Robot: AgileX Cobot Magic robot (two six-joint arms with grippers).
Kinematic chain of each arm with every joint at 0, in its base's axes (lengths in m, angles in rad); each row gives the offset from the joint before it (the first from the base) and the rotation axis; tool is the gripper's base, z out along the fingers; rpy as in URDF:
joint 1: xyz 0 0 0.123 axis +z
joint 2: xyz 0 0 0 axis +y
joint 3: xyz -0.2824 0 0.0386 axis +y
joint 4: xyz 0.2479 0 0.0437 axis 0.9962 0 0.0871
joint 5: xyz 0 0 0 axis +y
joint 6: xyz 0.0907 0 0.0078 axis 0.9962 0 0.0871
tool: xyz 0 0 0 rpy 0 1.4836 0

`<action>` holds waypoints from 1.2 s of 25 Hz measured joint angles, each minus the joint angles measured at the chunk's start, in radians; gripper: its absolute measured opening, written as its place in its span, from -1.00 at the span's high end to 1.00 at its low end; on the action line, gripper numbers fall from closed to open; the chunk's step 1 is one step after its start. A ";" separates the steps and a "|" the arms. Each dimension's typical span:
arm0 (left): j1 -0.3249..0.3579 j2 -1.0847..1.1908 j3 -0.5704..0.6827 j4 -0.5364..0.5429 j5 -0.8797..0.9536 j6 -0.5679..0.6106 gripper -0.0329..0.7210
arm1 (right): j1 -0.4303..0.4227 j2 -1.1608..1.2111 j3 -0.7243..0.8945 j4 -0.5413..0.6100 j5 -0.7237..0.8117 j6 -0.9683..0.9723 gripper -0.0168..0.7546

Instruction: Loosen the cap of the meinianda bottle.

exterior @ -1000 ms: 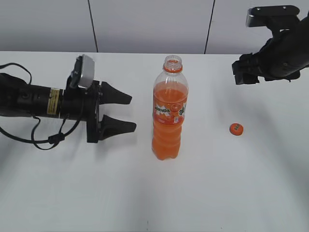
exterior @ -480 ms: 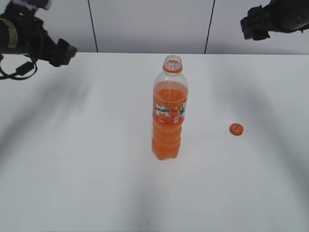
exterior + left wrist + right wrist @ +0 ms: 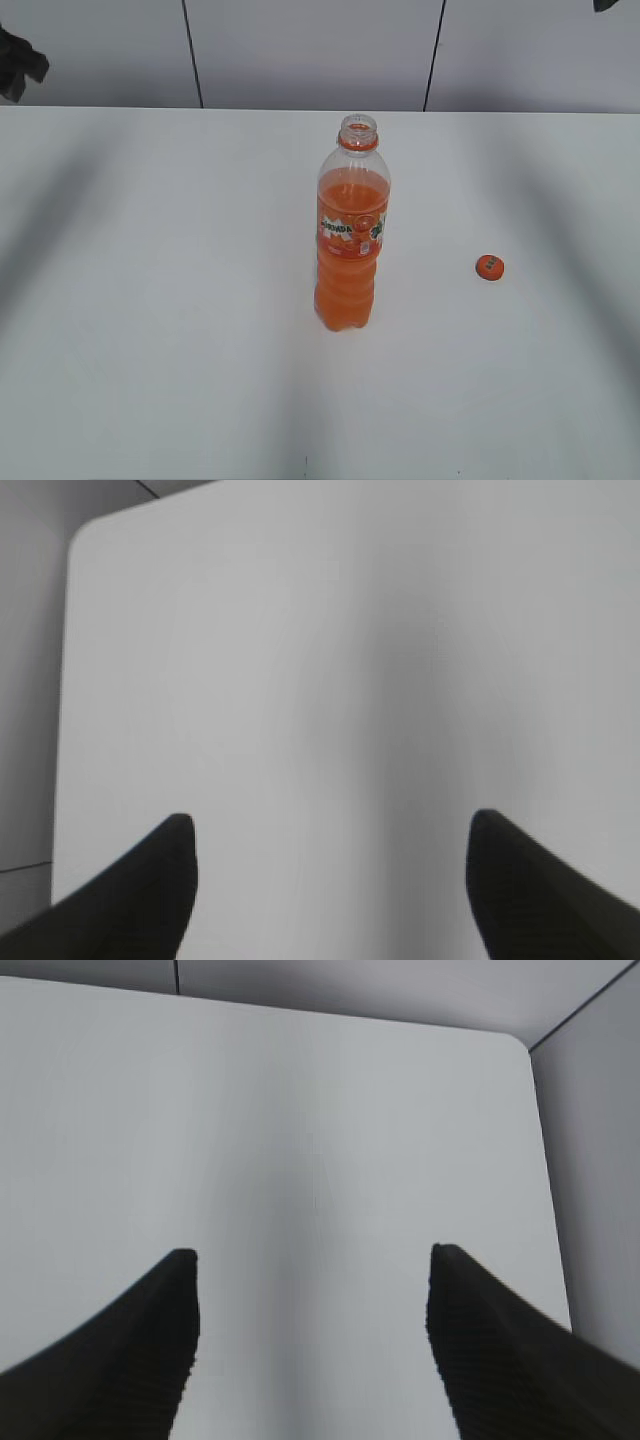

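The meinianda bottle (image 3: 351, 235) stands upright in the middle of the white table (image 3: 160, 330), its neck open with no cap on it. The small orange cap (image 3: 489, 267) lies flat on the table to the bottle's right, well apart from it. My left gripper (image 3: 327, 825) is open, its two dark fingertips wide apart over bare table near a rounded corner. Only a dark scrap of that arm (image 3: 18, 62) shows at the exterior view's far left edge. My right gripper (image 3: 312, 1260) is open too, empty, above bare table near another corner.
A pale panelled wall (image 3: 300, 50) runs behind the table's far edge. The table's rounded corners (image 3: 85, 535) (image 3: 515, 1045) and side edges show in both wrist views. A dark sliver of the right arm (image 3: 608, 5) sits at the exterior view's top right.
Both arms have pulled up and outward, away from the bottle, almost leaving the exterior view. The bottle and the cap have stayed put.
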 joint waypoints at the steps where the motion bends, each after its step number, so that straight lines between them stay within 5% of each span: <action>1: 0.001 0.000 -0.041 -0.058 0.050 0.041 -0.43 | -0.005 0.000 -0.027 0.022 0.043 -0.028 -0.43; 8: 0.006 -0.020 -0.237 -0.215 0.318 0.107 -0.43 | -0.050 -0.001 -0.170 0.191 0.251 -0.209 -0.43; 16: 0.007 -0.167 -0.227 -0.327 0.338 0.110 -0.43 | -0.051 -0.071 -0.179 0.323 0.261 -0.246 -0.43; 21: 0.007 -0.337 -0.020 -0.298 0.337 0.117 -0.42 | -0.067 -0.203 -0.045 0.276 0.259 -0.250 -0.43; 30: 0.008 -0.811 0.441 -0.374 0.324 0.117 -0.42 | -0.081 -0.658 0.452 0.305 0.239 -0.249 -0.43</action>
